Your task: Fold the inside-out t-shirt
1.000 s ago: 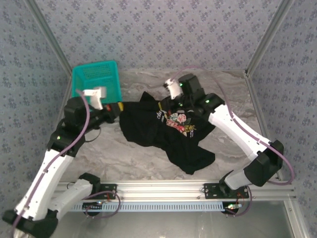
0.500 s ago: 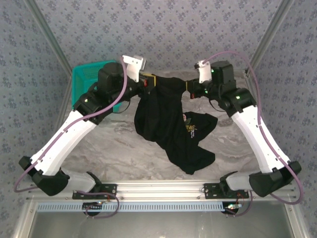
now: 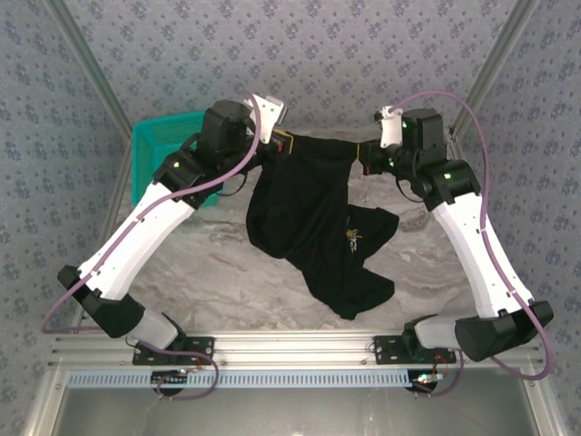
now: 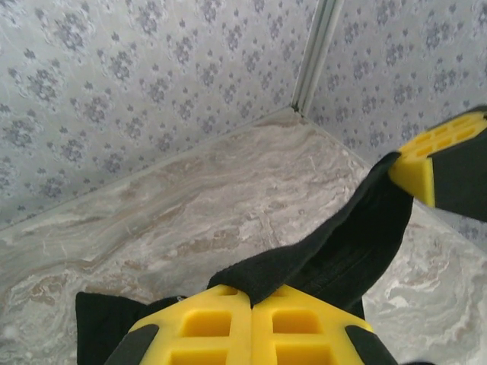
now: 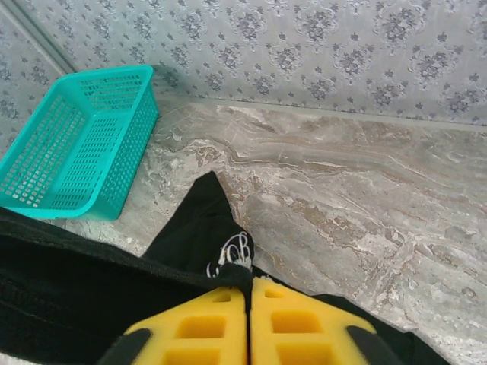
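Was walled on three sides with pale blue-grey floral wallpaper (image 3: 300, 54), joined at the corners by silvery metal posts (image 3: 490, 62). Was floored with a grey-veined marble tabletop (image 3: 209, 272), edged nearest by an aluminium rail (image 3: 300, 343). Lit evenly.

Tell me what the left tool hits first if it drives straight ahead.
Past the t-shirt edge it pinches, the left tool would likely meet the bare marble table; depth is unclear.
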{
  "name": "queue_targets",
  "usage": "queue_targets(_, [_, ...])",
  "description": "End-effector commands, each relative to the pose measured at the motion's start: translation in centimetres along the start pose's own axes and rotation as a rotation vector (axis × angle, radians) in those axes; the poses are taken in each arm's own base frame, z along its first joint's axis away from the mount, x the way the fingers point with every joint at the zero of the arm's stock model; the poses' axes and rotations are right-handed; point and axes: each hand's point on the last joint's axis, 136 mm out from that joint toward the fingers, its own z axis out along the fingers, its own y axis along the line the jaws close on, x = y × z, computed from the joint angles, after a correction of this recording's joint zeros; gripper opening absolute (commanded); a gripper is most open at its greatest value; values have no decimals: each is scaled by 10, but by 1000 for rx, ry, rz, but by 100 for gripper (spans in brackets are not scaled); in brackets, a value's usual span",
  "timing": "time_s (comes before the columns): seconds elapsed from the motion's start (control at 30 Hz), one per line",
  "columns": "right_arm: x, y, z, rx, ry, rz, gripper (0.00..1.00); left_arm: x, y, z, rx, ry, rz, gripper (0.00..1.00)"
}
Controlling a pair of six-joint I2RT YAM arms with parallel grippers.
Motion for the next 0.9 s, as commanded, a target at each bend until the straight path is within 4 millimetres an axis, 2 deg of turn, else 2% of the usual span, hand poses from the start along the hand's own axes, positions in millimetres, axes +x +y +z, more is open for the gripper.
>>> queue_targets(0.0, [6,0,-2,-16,30,5,30,-5,-17,-3,100,9,24,0])
queue_targets(0.07, [9,2,-7,-25,27,-34,41,2,-21,3,126,45,15,0])
queue_targets(0.17, [9,9,-16,-56,-15,-99,49,11,-22,6,127,100,-4,0])
queue_targets(0.23, [15,28,-16,-159,-33,-163,53,17,-22,8,124,130,-22,0])
queue_targets(0.27, [21,40,-14,-213,-33,-201,57,21,-22,9,122,148,-30,0])
queue_targets(0.33, [28,58,-9,-274,-54,-263,60,16,-22,6,110,144,-38,0])
queue_targets(0.4, [38,62,-2,-249,-38,-274,61,16,-14,5,59,147,-45,0])
queue_targets(0.43, [47,57,3,-205,-14,-264,62,15,-8,3,25,143,-42,0])
queue_targets(0.5, [70,35,12,-65,78,-189,63,13,6,-3,-53,129,-32,0])
queue_targets(0.57, [104,9,11,76,205,-90,63,10,21,-11,-129,108,-25,0])
queue_targets(0.63, [134,0,8,110,283,-46,63,5,32,-20,-170,82,-28,0])
queue_targets(0.7, [175,-7,7,130,367,35,63,7,44,-25,-206,75,-50,0])
queue_targets(0.87, [267,-5,10,150,593,192,63,1,67,-44,-273,25,-88,0])
